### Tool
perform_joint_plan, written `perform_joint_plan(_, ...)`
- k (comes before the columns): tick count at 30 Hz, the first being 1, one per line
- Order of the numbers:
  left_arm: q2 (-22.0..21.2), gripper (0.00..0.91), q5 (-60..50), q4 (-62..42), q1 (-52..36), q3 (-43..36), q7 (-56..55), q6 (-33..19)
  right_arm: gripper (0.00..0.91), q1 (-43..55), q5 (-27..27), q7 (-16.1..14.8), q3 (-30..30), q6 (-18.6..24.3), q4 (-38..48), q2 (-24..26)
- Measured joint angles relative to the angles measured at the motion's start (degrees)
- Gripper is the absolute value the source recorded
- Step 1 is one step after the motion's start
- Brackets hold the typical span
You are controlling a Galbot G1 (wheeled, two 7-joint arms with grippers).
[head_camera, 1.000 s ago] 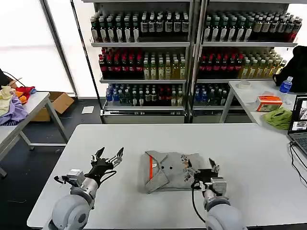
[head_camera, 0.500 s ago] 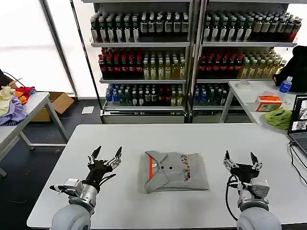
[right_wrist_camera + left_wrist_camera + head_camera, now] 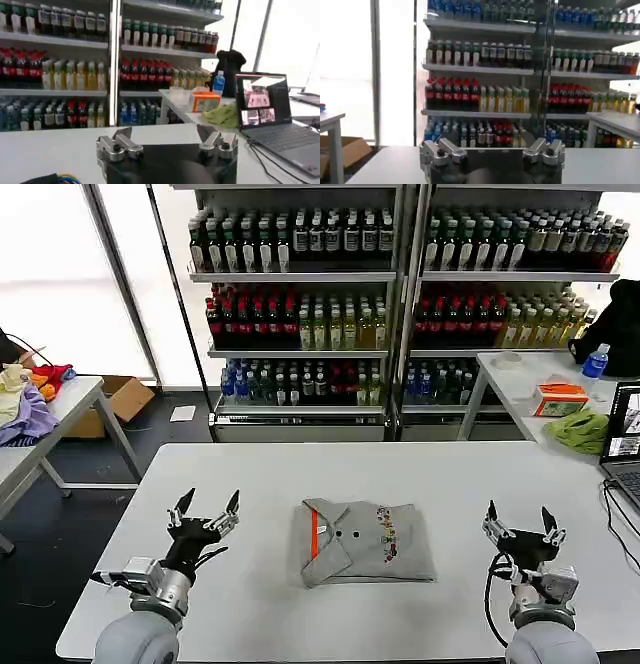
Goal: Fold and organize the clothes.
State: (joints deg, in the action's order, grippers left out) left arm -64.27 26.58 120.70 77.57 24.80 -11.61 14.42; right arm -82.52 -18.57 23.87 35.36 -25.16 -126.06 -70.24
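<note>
A grey collared shirt (image 3: 365, 541) lies folded in the middle of the white table (image 3: 300, 474), with orange trim at the neck and a small multicoloured chest print. My left gripper (image 3: 206, 509) hovers open to the left of it, fingers spread and pointing forward, well apart from the cloth. To the right of the shirt my right gripper (image 3: 520, 519) is open too, raised off the table. Nothing sits between either pair of fingers. In the left wrist view the left gripper (image 3: 492, 148) faces the drink shelves; in the right wrist view the right gripper (image 3: 167, 138) faces the side table.
Shelves of bottles (image 3: 400, 294) stand behind the table. A side table at the right holds a laptop (image 3: 622, 434), a lime-green cloth (image 3: 580, 429), an orange box (image 3: 560, 398) and a bottle (image 3: 595, 362). Coloured fabrics (image 3: 25, 399) are heaped on a table at far left.
Both grippers have drawn outward away from the shirt, the right one moving away from over its right edge. The shirt now lies flat and folded, untouched.
</note>
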Motion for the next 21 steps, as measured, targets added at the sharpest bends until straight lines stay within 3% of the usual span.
perform_joint_plan(21,-0.99,0.907,-1.75,1.04,1.86,1.85,0.76,3.39,0.907,-0.39,0.04,-0.33,0.23,0.37,0.26,0.62)
